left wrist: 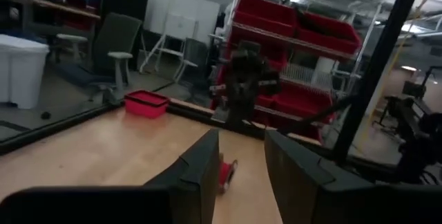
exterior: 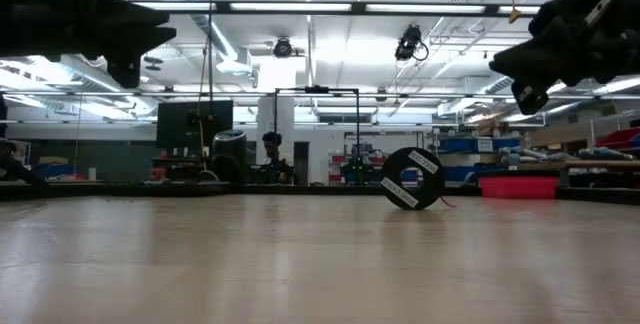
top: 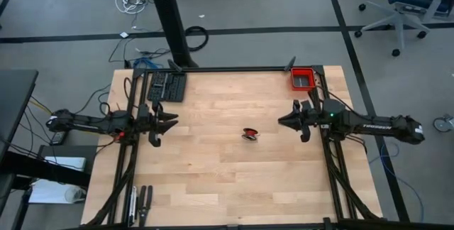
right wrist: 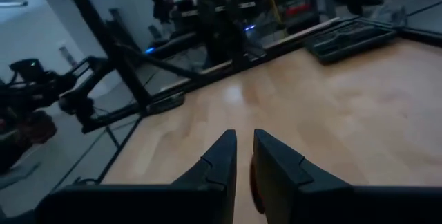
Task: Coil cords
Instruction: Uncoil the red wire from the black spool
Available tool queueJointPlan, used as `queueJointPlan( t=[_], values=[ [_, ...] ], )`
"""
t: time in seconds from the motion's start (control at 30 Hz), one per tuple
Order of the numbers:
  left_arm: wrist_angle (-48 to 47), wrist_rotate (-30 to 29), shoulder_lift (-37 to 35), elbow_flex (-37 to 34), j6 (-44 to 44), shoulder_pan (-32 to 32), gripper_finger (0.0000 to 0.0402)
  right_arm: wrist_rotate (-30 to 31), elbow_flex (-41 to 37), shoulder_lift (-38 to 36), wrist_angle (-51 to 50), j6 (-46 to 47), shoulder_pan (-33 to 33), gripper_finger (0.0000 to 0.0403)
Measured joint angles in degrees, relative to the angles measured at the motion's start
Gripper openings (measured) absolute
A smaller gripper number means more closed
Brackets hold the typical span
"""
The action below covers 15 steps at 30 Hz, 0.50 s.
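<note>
plainly, one view after another:

high view: the cord (top: 250,134) lies as a small red bundle near the middle of the wooden table (top: 213,180), between the arms but nearer the right one and well apart from both. the left gripper (top: 170,123) hangs over the table's left side, the right gripper (top: 282,121) over its right side, both pointing inward at the bundle. neither holds anything.

low view: the bundle shows as a dark round reel shape with white labels and a thin red tail, resting on the tabletop; both arms are raised well above the surface.

left wrist view: the left fingers (left wrist: 200,165) stand apart with a clear gap, released and empty; the red of the cord peeks between them farther off.

right wrist view: the right fingers (right wrist: 221,156) are nearly together with a narrow slit, gripping nothing.

step in hand: judging by the loose tail and both empty arms starting to move in, the coiling is only starting.

next move: a gripper would have to lower to the table and take the loose red tail.

around: a red bin (top: 303,79) at the far right corner, a black tool tray (top: 167,86) at the far left edge.

in the way: nothing lies between either gripper and the bundle.
</note>
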Motion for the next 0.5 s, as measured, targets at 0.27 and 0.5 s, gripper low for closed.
queueJointPlan(
  t=[0.27, 0.5],
  values=[
    [0.7, -4.1, 9.1, 4.2, -1.2, 0.0, 0.0122, 6.2, 6.9, 15.1, -1.8, -4.1, 3.8, 0.0052],
    [0.5, -7.4, 21.2, 10.5, -0.8, 0.0, 0.0122, 6.9, 11.9, 27.4, -1.9, -7.1, 4.2, 0.0052]
  ],
)
